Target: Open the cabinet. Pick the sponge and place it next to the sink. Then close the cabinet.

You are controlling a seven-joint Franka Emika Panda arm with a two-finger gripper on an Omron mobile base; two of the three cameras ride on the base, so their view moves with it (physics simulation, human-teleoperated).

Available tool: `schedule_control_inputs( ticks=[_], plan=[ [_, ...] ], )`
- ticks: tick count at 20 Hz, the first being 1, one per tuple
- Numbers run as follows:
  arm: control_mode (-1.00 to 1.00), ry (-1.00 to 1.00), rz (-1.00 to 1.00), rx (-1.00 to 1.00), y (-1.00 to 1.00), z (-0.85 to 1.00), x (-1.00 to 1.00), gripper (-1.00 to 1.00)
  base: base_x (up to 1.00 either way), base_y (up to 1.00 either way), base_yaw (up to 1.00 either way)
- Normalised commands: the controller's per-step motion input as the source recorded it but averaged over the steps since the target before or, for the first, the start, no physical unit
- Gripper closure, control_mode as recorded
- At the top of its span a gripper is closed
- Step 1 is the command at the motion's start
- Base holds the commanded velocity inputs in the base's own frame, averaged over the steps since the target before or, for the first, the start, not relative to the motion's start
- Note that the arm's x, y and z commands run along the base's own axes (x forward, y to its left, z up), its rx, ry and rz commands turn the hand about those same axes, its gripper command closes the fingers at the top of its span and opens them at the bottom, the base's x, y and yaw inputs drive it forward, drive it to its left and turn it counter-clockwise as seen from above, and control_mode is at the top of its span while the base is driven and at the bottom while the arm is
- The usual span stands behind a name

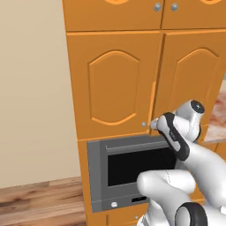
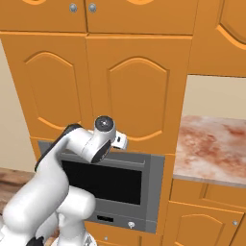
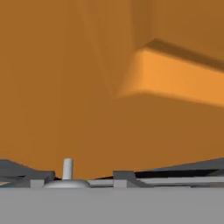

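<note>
The cabinet (image 1: 114,84) (image 2: 134,91) is orange, with two tall doors with arched panels. A lighter strip of door edge (image 1: 153,101) shows along the middle seam, so one door stands slightly ajar. My gripper (image 1: 152,125) (image 2: 123,141) is pressed up to the doors' lower corners at the seam, next to a small silver knob (image 1: 143,124). In the hand view the gripper (image 3: 81,177) is open against orange wood, with a knob (image 3: 67,169) between its dark fingertips (image 3: 124,176), nearer the left one. The sponge is hidden.
A grey oven (image 1: 132,172) (image 2: 120,187) sits directly under the cabinet. Shorter orange doors with knobs (image 1: 157,6) run above. A reddish marble counter (image 2: 211,144) lies to the right, with low orange doors (image 2: 206,221) below it. On the left are a beige wall and wooden floor (image 1: 39,198).
</note>
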Motion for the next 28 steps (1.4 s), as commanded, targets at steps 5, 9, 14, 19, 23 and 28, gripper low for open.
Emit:
schedule_control_inputs(
  ticks=[5,9,14,19,23,28],
  plan=[
    [-1.00,-0.01,0.00,0.00,-0.42,0.00,-0.49,1.00,0.00,0.00,0.00],
    [-1.00,-0.01,0.00,0.00,-0.42,0.00,-0.48,1.00,0.00,0.00,0.00],
    [-1.00,-0.02,0.00,0.00,-0.44,0.00,-0.47,1.00,0.00,0.00,0.00],
    [-1.00,-0.03,0.00,0.00,-0.43,0.00,-0.48,1.00,0.00,0.00,0.00],
    [-1.00,-0.03,0.00,0.01,-0.41,0.00,-0.51,1.00,0.00,0.00,0.00],
    [-1.00,-0.03,0.00,0.01,-0.43,0.00,-0.52,1.00,0.00,0.00,0.00]
  ],
)
